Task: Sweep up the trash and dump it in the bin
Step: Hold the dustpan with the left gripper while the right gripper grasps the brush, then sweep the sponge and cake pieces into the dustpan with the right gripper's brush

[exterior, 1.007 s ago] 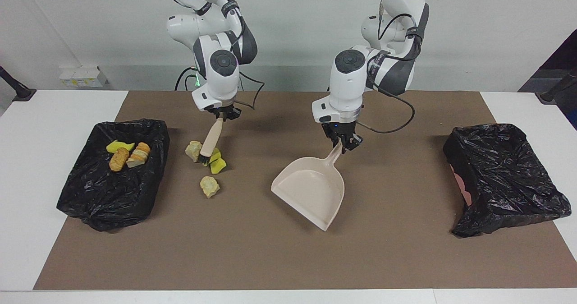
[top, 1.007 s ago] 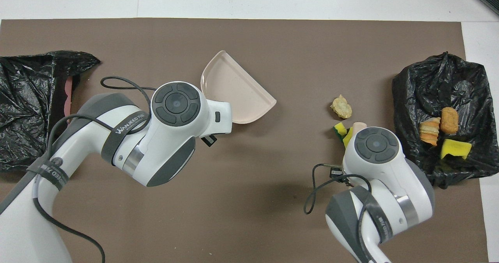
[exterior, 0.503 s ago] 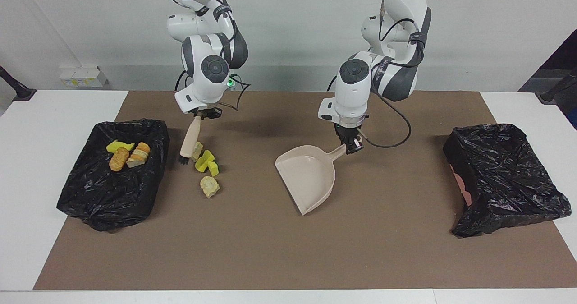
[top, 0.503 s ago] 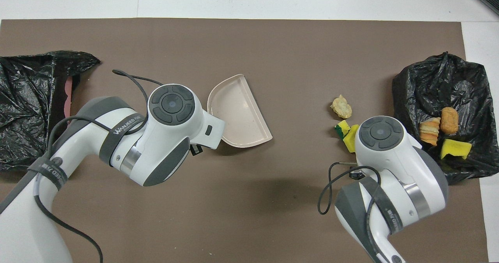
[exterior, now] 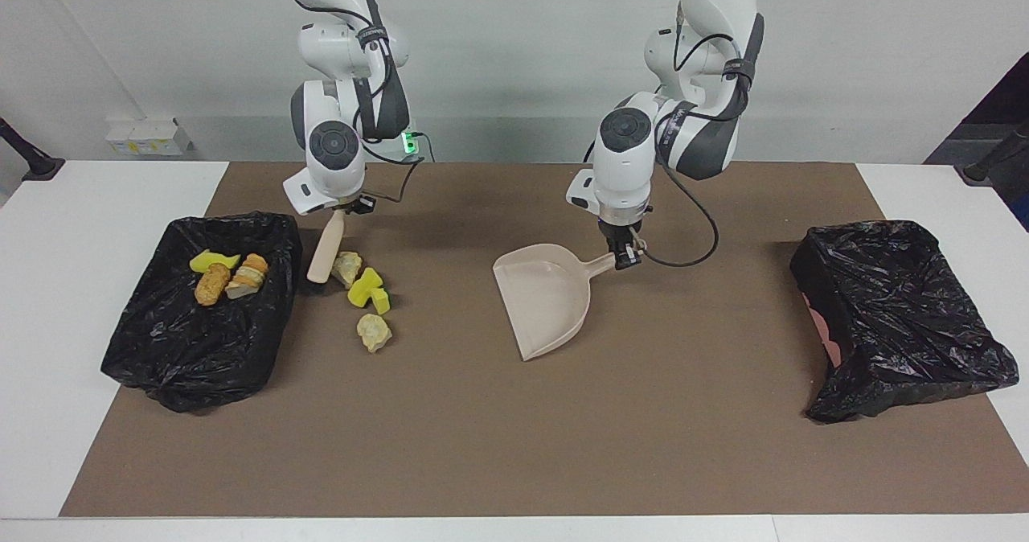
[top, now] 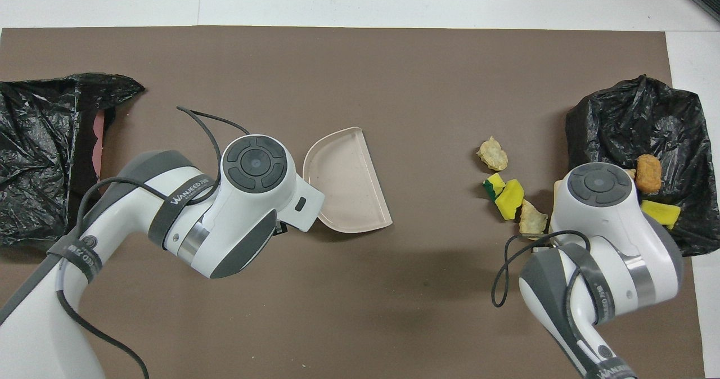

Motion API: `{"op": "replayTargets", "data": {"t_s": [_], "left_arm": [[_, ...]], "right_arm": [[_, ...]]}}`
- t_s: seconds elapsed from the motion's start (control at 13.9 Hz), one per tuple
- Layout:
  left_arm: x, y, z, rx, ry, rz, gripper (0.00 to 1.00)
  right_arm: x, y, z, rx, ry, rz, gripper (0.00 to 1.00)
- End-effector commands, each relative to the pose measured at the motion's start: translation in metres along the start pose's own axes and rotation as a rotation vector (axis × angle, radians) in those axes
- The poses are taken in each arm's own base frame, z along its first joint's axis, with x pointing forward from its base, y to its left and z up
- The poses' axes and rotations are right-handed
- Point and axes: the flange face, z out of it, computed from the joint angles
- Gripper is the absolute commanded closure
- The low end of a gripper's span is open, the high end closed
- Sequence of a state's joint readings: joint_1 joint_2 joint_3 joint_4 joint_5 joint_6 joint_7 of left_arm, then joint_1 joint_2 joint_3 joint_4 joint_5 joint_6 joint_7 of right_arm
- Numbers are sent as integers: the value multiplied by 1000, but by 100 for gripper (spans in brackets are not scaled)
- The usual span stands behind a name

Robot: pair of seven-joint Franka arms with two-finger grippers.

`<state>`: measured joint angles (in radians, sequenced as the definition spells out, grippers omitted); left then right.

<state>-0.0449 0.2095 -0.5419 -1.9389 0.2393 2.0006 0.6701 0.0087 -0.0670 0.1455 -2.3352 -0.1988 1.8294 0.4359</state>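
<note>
The right gripper [exterior: 347,207] grasps a brush [exterior: 325,248], its tip touching the mat beside the bin [exterior: 161,349] at the right arm's end of the table. Scraps [exterior: 363,301] lie just beside the brush. The left gripper [exterior: 624,254] grasps a dustpan [exterior: 543,299] by its handle mid-table.

The right pincer [exterior: 344,207] has carried the brush [exterior: 324,248] toward the bag [exterior: 201,349]; the left pincer [exterior: 621,254] has turned the dustpan [exterior: 545,301] toward the scraps [exterior: 369,286]
</note>
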Motion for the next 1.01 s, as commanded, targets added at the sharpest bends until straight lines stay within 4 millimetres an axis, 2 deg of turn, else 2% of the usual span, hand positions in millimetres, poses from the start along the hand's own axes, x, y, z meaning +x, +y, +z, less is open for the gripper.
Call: {"op": "replayTargets", "data": {"t_s": [0.0,0.07,0.29,0.43,0.58,0.79,0.93], "left_arm": [[-7,11,1,25,-21,31,100],[-4,14,-1,34,-14,37,100],[0,21,0,43,-10,48,100],[1,25,-1,48,-14,56,100],[-1,27,2,45,-23,66,100],[-2,29,4,52,-19,68,100],[-5,28,8,53,-17,64,100]], "right_arm": [[3,-18,5,71,17,-24,100],[6,-31,6,92,29,-36,100],[14,-75,-10,97,53,-109,100],[13,-115,-17,123,48,-156,100],[7,-137,-27,196,35,-160,100],[-20,-181,-39,257,52,-225,100],[-35,-213,-39,332,51,-253,100]]}}
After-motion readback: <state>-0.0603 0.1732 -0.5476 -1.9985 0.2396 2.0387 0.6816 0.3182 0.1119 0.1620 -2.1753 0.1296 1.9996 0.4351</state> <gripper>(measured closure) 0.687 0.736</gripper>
